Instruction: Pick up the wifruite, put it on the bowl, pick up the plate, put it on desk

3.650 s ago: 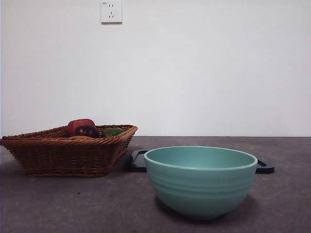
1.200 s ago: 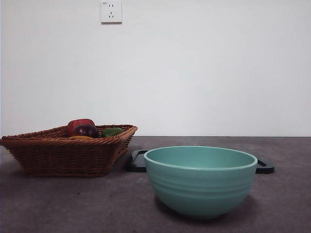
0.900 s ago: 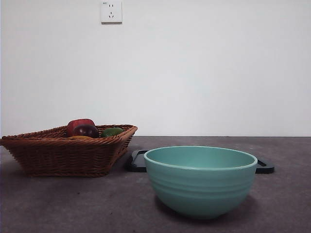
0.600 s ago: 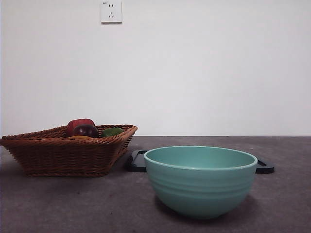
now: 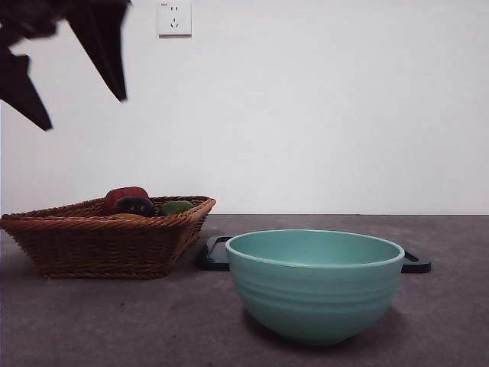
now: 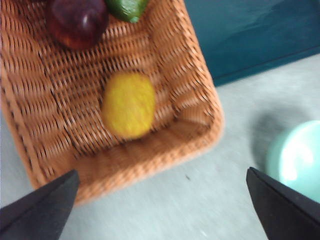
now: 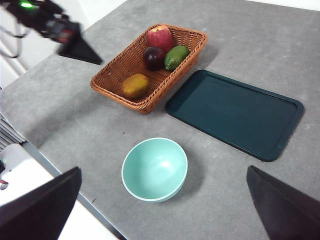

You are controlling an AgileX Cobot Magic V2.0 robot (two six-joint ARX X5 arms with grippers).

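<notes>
Plain white wall with a socket plate [image 5: 175,17] high up, and below it the wide matte dark grey desk [image 5: 114,321] carrying everything. The landmark is the brown woven wicker basket [image 5: 107,243], rectangular with flaring sides. Inside it, four fruits: the small oval golden-brown kiwifruit [image 6: 129,105] lies alone on the weave at one end of the basket, untouched; at the other end sit a dark red-purple round fruit [image 7: 154,57], a green oval fruit [image 7: 176,57] just beside it, and a red apple [image 7: 160,36] touching the purple one.

Just beside the basket's long side lies the flat dark teal-green rectangular tray [image 7: 235,114], nothing on it. Near the kiwifruit's end of the basket, standing apart on the desk, is the round deep mint-green glazed bowl [image 5: 315,284], ridged outside, nothing in it.

Here's the left gripper [image 5: 72,84], high above the basket's outer end, its two black jaws spread wide, grasping nothing; its own camera looks straight down on the kiwifruit. The right gripper [image 7: 160,205] hangs well above the desk, far from the basket, jaws released wide too, holding nothing.
</notes>
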